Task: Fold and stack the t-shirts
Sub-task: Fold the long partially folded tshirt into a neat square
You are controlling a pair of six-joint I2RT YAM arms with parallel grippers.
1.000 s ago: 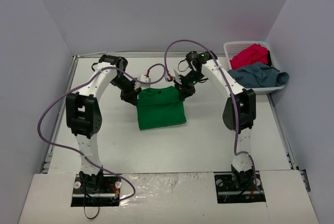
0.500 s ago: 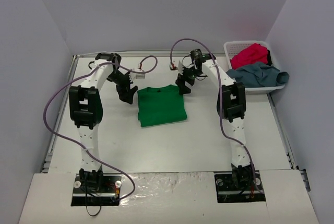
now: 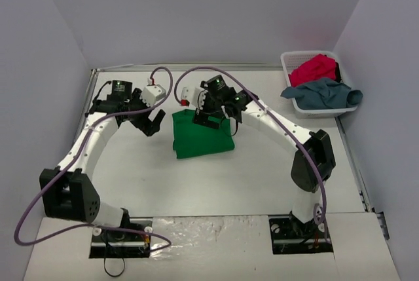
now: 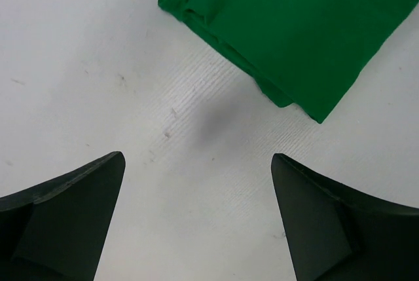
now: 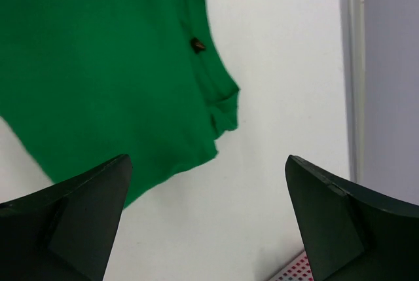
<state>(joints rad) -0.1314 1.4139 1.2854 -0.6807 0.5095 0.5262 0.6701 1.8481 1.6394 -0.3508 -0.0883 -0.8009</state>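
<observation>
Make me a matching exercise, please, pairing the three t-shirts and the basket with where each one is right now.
Things:
1. green t-shirt
2. red t-shirt
3. grey-blue t-shirt
4. white basket

Places:
a. draped over the basket's near rim
b. folded flat on the table
c. bunched inside the basket
d. standing at the table's far right corner

Pairs: 1-b, 2-c, 3-a, 4-d
</observation>
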